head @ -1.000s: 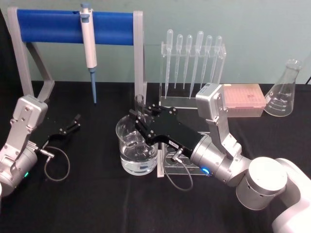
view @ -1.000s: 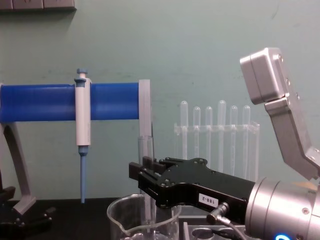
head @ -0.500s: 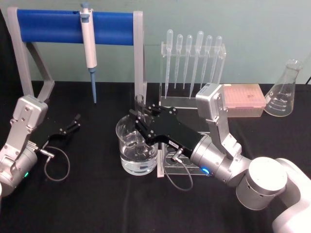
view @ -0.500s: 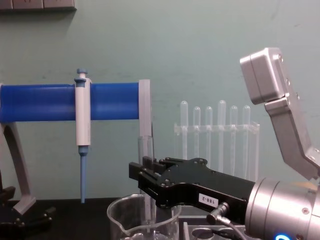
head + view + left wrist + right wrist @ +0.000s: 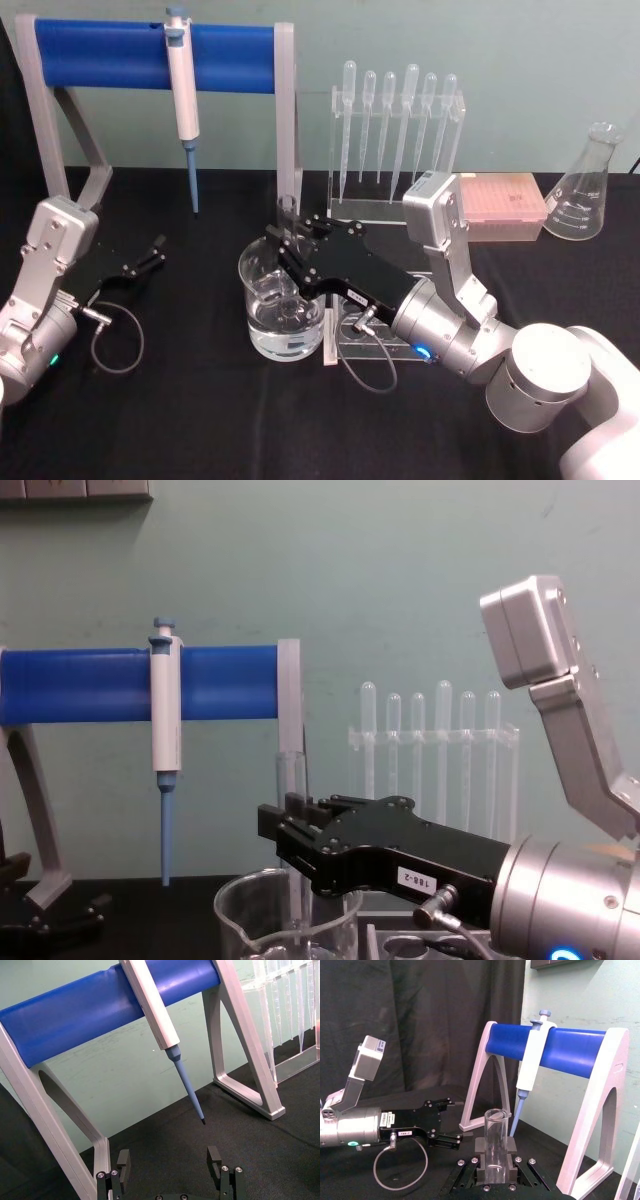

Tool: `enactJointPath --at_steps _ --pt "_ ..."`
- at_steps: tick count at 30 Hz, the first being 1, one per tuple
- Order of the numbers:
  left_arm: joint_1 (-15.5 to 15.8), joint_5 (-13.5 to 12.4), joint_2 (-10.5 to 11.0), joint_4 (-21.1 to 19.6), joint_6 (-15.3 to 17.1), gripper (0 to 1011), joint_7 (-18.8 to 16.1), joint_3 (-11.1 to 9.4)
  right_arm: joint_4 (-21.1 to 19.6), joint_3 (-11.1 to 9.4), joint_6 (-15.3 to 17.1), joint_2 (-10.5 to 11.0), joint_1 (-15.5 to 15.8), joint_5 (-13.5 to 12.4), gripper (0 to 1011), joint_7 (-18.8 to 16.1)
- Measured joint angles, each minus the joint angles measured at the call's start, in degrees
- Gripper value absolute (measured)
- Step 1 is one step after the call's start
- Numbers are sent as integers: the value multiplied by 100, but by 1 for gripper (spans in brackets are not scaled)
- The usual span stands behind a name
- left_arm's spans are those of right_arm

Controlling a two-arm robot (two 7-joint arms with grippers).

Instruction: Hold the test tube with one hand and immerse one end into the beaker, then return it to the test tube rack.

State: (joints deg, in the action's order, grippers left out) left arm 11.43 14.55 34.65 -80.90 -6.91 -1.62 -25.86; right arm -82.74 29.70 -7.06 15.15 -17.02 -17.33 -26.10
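The test tube (image 5: 288, 212) is held upright in the right claw (image 5: 287, 238), whose fingers are closed narrowly on the glass partway down its length, directly above the beaker (image 5: 282, 318). In the chest view the tube (image 5: 291, 778) is seen passing down behind the claw and inside the beaker's rim (image 5: 236, 905); whether its rounded end has reached the liquid cannot be told. The dip is judged to be the step in hand.

For a good dip, the tube should be kept vertical and lowered straight down the middle of the beaker, so that the glass wall and spout are not struck. The grip should be kept firm but not tightened, since smooth glass can slip or crack. Only the lower end need be wetted; the claw itself should be stopped above the rim.

The test tube rack (image 5: 331, 352) stands just right of the beaker, so a short lift and sideways carry is expected afterwards. The left claw (image 5: 152, 252) is parked well left of the beaker, its fingers wide apart and empty
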Motion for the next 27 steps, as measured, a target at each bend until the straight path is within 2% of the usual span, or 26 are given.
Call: enactJointPath --at_steps 27 --pt "0 0 0 0 0 1000 0 0 0 0 0 0 0 0 228 0"
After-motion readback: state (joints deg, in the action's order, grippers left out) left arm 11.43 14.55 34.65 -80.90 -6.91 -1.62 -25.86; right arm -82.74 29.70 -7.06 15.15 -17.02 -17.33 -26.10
